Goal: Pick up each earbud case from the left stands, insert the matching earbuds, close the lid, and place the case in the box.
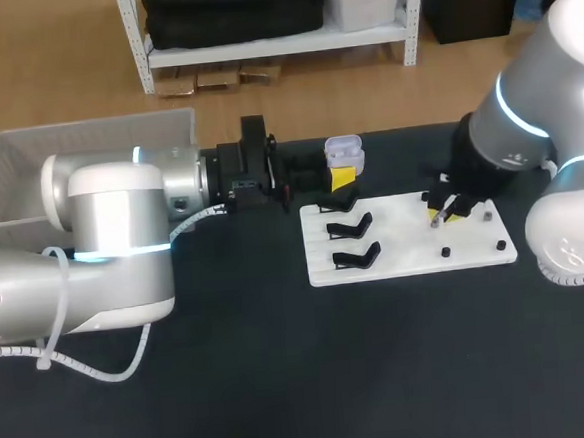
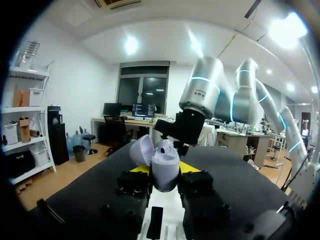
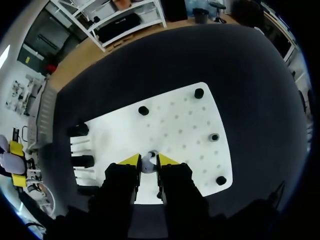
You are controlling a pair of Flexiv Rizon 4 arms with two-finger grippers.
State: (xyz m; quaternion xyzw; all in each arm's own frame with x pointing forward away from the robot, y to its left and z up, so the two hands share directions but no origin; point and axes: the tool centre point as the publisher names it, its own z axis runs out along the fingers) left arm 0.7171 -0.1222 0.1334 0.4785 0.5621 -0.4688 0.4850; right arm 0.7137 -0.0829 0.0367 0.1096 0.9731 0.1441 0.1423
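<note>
**Overview of the workspace.** A dark table carries everything. Our left arm comes in low across it from the left, and our right arm bends down from the right. A pale box with ribbed walls sits at the table's far left corner, behind the left arm. A white board lies right of the middle.

The left gripper holds the earbud case between its yellow tips, clamped from both sides. The case is held above the table just beyond the board's far left corner, with its lid swung open.

Three black stands line the board's left part.

The right gripper points down at the board's right part, its fingers closed on a small white earbud. Black pegs stand around it, apart from the fingers.
</note>
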